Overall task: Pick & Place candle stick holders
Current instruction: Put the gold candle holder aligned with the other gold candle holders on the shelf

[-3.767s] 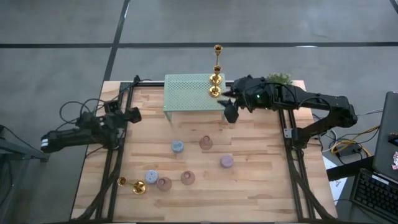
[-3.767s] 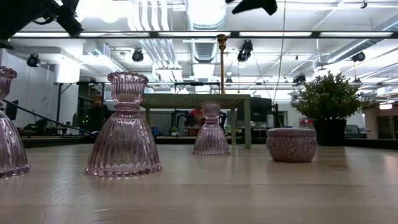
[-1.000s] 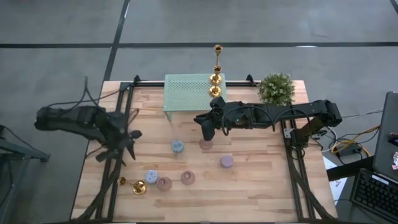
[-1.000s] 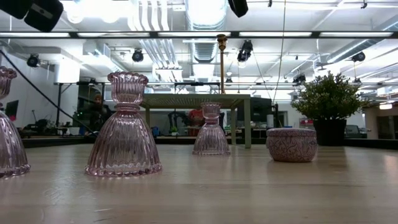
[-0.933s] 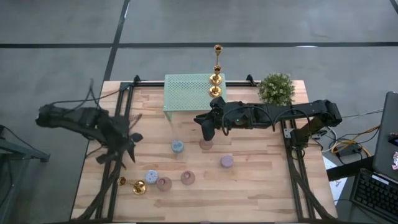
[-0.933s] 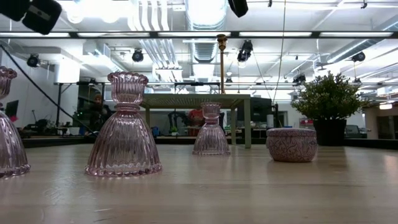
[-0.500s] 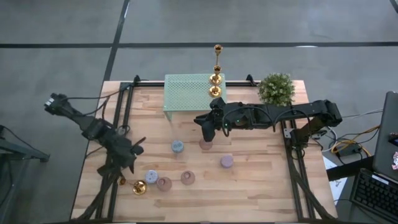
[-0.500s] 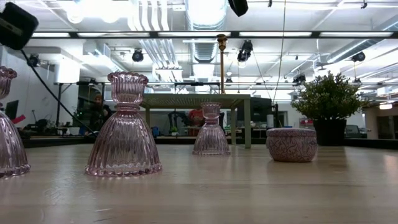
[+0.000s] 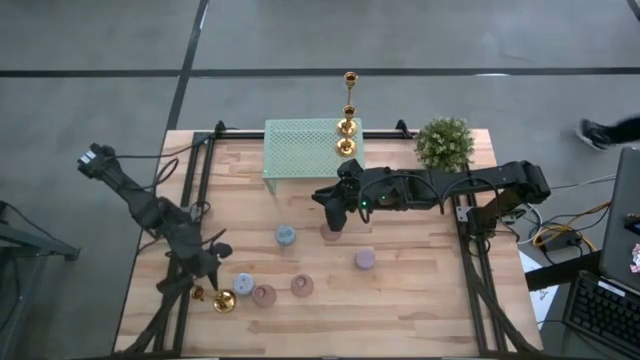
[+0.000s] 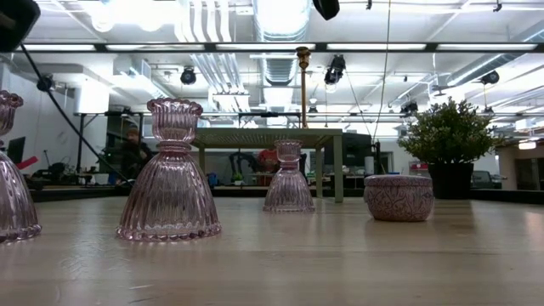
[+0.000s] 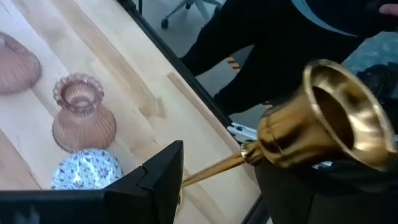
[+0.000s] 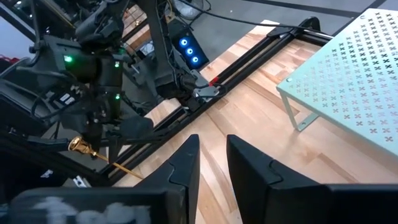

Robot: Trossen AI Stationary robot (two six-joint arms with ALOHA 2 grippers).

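Gold candlestick [image 11: 323, 124] between left claw [image 9: 200, 270] fingers; no legible writing.

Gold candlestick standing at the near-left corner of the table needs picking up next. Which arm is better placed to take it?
Left. The left gripper is right at the standing gold candlestick, whose stem runs between its fingers in the left wrist view. The right gripper hangs mid-table over a pink holder, far from that corner.

Shiny gold candlestick [image 11: 323, 124], ribbed pink glass holder [image 11: 83, 121], blue-speckled white holder [image 11: 87, 171], pale green mesh rack [image 9: 305, 147].
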